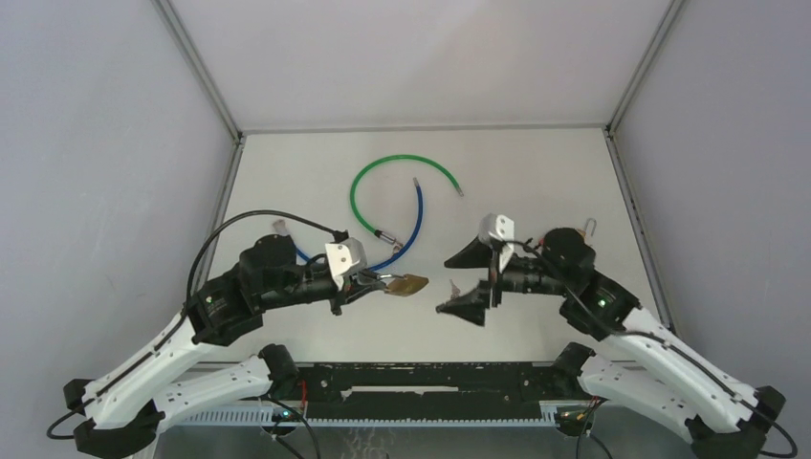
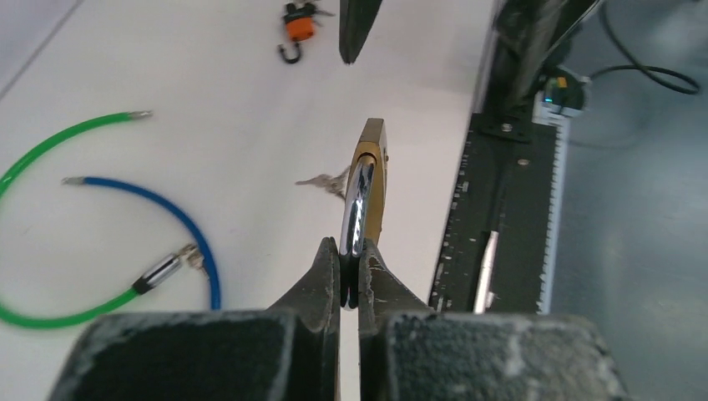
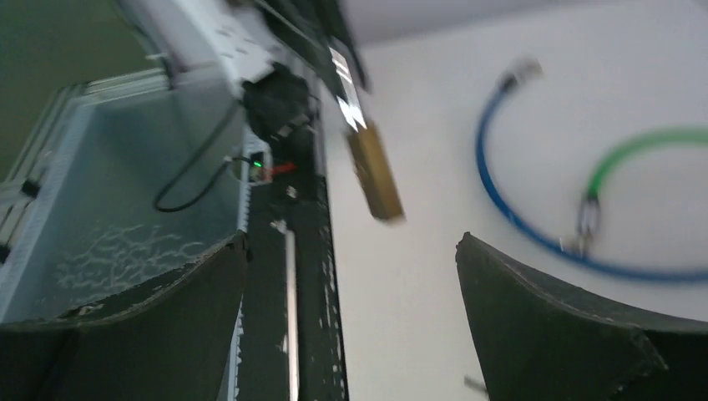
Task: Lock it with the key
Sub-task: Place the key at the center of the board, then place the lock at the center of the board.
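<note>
A brass padlock [image 1: 408, 284] [image 2: 372, 167] hangs in the air over the table, held by its silver shackle [image 2: 357, 213]. My left gripper [image 1: 368, 280] [image 2: 351, 248] is shut on that shackle. A small silver key [image 1: 455, 287] [image 2: 324, 181] lies flat on the table just beyond the padlock. My right gripper [image 1: 466, 280] [image 3: 351, 242] stands wide open to either side of the key and holds nothing. In the blurred right wrist view the padlock [image 3: 376, 171] hangs ahead of the spread fingers.
A green cable [image 1: 383, 172] [image 2: 50, 142] and a blue cable [image 1: 411, 225] [image 2: 171, 217] curl on the table behind the grippers. A small orange lock [image 2: 298, 25] lies farther right. The black rail [image 1: 430, 378] lines the near edge.
</note>
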`<state>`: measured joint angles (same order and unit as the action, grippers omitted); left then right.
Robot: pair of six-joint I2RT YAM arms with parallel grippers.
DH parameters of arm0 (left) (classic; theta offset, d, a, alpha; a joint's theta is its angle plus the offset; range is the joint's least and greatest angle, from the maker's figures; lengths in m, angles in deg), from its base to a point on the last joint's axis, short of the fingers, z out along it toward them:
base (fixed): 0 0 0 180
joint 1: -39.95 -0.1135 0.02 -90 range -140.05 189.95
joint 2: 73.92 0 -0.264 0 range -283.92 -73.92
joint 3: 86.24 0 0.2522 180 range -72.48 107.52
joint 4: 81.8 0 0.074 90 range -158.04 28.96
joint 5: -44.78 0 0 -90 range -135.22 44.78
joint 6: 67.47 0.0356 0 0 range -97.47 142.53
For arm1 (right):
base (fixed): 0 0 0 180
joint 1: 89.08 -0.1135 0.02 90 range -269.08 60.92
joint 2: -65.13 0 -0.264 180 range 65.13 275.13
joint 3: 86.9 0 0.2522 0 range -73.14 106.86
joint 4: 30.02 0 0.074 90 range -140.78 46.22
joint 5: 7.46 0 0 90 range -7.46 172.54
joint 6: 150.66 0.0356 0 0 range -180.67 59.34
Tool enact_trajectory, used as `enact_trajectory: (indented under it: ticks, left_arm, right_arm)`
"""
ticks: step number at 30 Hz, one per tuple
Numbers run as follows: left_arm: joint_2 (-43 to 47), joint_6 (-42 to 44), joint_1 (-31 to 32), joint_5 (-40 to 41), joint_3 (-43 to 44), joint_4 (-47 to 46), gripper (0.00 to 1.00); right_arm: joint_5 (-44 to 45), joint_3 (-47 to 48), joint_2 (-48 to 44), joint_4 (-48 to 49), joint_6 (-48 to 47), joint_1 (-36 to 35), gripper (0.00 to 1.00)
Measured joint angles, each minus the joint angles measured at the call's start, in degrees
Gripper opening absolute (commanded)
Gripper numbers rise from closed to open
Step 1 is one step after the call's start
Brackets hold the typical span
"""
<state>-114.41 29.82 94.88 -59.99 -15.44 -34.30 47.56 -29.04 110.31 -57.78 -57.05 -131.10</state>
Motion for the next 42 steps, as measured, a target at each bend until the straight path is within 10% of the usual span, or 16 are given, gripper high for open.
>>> enact_trajectory:
  ticks: [9,15,17,20,21,28,36,42]
  left_arm:
    - [-0.35,-0.50,0.81,-10.03,-0.09,-0.02,0.00]
    - [-0.98,-1.09,0.92,-11.93,-0.09,-0.20,0.00]
    - [-1.09,-2.49,0.44,-10.97,-0.11,-0.44,0.06]
    - [-0.83,-4.37,0.46,-9.05,-0.72,-1.25,0.89]
    - [-0.61,-4.68,0.55,-7.72,-1.36,-2.91,0.98]
    - [5.55,-10.32,-2.97,12.26,-8.37,-13.29,1.00]
    - [11.76,-24.52,-17.77,23.63,-20.55,-14.27,1.00]
    - [16.39,-31.15,-22.88,23.41,-25.49,-13.03,1.00]
  right_arm:
    - [-0.87,6.05,6.58,3.52,-7.58,-13.16,0.84]
    - [0.96,6.32,10.80,1.68,-7.02,-15.50,0.00]
    - [1.44,6.51,10.78,1.53,-7.61,-15.87,0.00]
    - [1.66,6.60,10.91,1.09,-5.86,-15.28,0.00]
    - [1.77,6.58,11.15,0.98,-4.57,-14.58,0.00]
    - [3.28,-2.58,20.48,2.69,13.11,2.60,0.00]
    - [1.90,-8.22,37.40,1.68,21.16,4.20,0.01]
    - [-1.60,-7.87,42.56,5.66,24.52,6.19,0.53]
